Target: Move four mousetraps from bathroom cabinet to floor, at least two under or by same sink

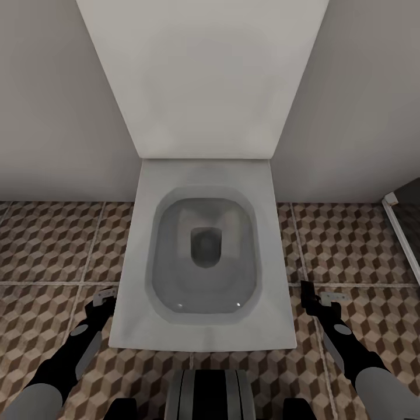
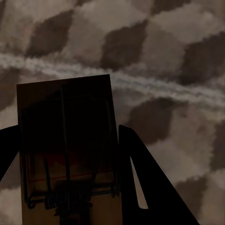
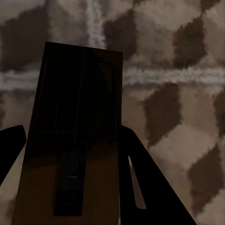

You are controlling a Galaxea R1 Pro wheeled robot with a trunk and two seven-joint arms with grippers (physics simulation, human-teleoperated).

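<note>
While each arm hangs low beside a white toilet (image 1: 204, 251), each gripper holds one mousetrap clamped above the bathroom floor (image 1: 52, 239).

Left wrist view: a tan mousetrap (image 2: 65, 150) sits between the two dark fingers (image 2: 145, 183) of the left gripper (image 2: 65, 187), its black wire spring and red spot facing the camera, with the cube-patterned tiles and a pale grout line beyond it. Right wrist view: a second mousetrap (image 3: 75, 140) lies likewise between the fingers (image 3: 145, 183) of the right gripper (image 3: 65, 187), its face in shadow, over a crossing of grout lines. Head view: the left gripper (image 1: 104, 298) is just beside the toilet's left front corner and the right gripper (image 1: 315, 300) near its right front corner; the boards themselves are too small to make out there. Both grippers are closed onto their boards.
</note>
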